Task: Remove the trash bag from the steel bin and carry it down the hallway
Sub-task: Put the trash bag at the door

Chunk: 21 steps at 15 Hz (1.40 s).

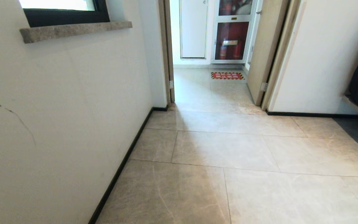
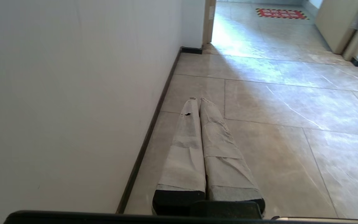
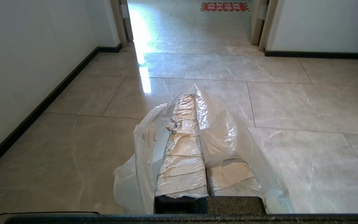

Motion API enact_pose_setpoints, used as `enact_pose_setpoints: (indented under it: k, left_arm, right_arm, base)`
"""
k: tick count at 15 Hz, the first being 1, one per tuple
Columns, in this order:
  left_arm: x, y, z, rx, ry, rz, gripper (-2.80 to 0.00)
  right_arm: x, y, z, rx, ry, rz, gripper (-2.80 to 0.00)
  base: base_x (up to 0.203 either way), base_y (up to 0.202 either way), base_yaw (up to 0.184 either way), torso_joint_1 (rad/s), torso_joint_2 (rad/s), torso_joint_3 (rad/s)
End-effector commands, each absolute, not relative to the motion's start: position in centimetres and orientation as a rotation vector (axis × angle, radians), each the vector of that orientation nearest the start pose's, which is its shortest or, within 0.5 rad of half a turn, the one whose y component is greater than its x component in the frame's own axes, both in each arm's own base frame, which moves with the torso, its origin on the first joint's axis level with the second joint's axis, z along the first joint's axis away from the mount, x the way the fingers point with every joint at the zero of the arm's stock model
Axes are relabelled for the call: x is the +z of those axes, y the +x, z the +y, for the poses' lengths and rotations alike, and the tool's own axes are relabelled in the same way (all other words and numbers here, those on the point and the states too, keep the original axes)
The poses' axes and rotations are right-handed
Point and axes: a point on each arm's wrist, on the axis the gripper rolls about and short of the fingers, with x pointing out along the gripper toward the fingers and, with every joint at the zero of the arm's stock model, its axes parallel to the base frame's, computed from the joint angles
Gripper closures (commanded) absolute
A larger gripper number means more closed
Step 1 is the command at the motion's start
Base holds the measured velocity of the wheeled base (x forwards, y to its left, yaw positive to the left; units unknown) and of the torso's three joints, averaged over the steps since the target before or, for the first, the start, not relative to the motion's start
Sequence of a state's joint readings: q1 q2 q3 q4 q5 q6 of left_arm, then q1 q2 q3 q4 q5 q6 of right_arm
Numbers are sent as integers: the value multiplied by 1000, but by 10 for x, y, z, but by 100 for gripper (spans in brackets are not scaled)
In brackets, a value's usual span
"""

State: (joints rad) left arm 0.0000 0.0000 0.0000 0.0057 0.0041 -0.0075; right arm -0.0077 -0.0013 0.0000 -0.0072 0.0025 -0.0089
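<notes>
Right now the right gripper is clamped on the trash bag, thin translucent plastic draped over its taped fingers, hanging above the hallway tiles. Left gripper has fingers pressed together, holding nothing, close to the white wall and black baseboard. Ahead: open doorway, red floor sticker, fire extinguisher cabinet.

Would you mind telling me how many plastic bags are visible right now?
1: the trash bag, draped over the shut right tool above the hallway floor. None shows in the head or left wrist views.
</notes>
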Motion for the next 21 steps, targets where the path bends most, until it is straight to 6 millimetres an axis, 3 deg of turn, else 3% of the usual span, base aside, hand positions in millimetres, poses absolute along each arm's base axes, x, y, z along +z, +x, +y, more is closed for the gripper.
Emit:
enact_pose_setpoints:
  k: [1,21]
  left_arm:
    - [75,-23,0,5,-8,6,0]
    - [75,-23,0,5,-8,6,0]
  right_arm:
    - [76,-23,0,-5,-9,-9,0]
    - [76,-23,0,-5,-9,-9,0]
  base:
    - [189,0,-3,2,0,7]
    - [190,0,1,3,3,2]
